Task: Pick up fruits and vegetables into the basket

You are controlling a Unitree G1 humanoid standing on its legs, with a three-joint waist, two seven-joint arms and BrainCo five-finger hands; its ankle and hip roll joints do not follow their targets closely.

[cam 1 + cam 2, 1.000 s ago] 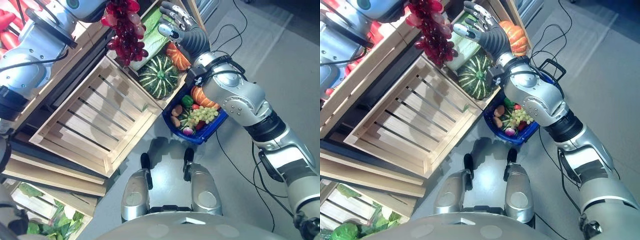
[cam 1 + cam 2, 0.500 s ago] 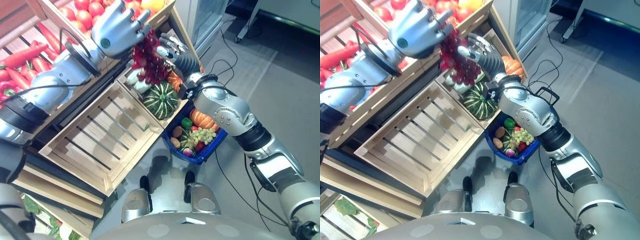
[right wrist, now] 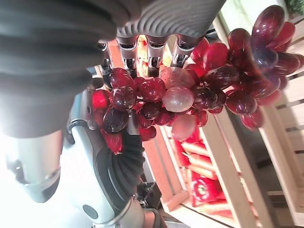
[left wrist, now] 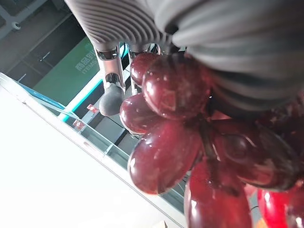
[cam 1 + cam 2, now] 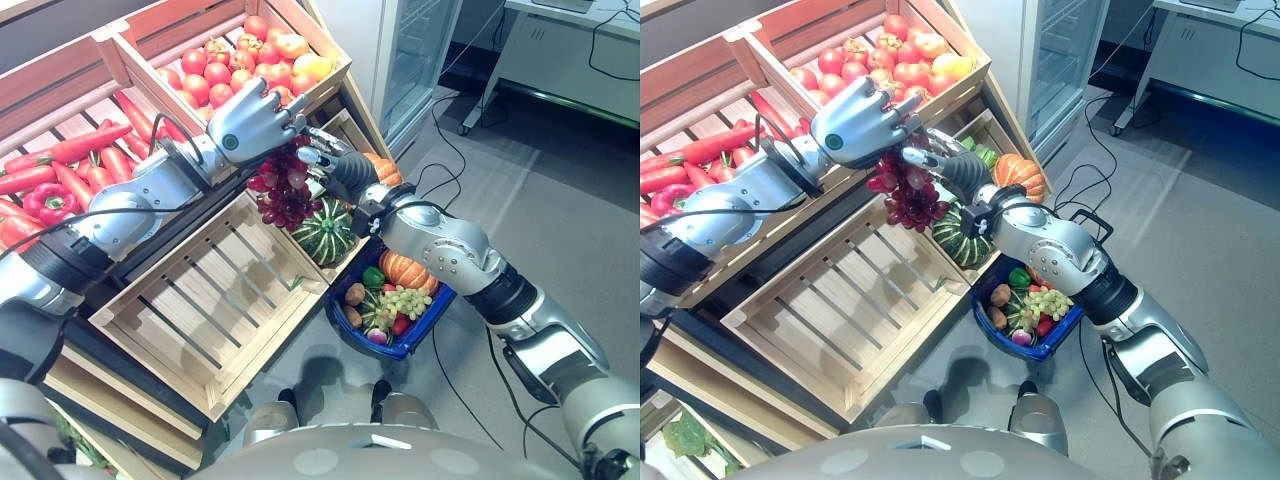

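Presently the left hand is clamped on a bunch of red grapes, hanging above the empty wooden crate. Right hand touches the bunch with fingers extended; blue basket sits below on the floor.

You've got glossy, smooth dark-red grapes, shiny skins catching light. Crates are pale unfinished wood, matt slats. Basket looks like glossy blue plastic. Left hand is smooth silver shell; right hand has a matt ribbed dark cover.
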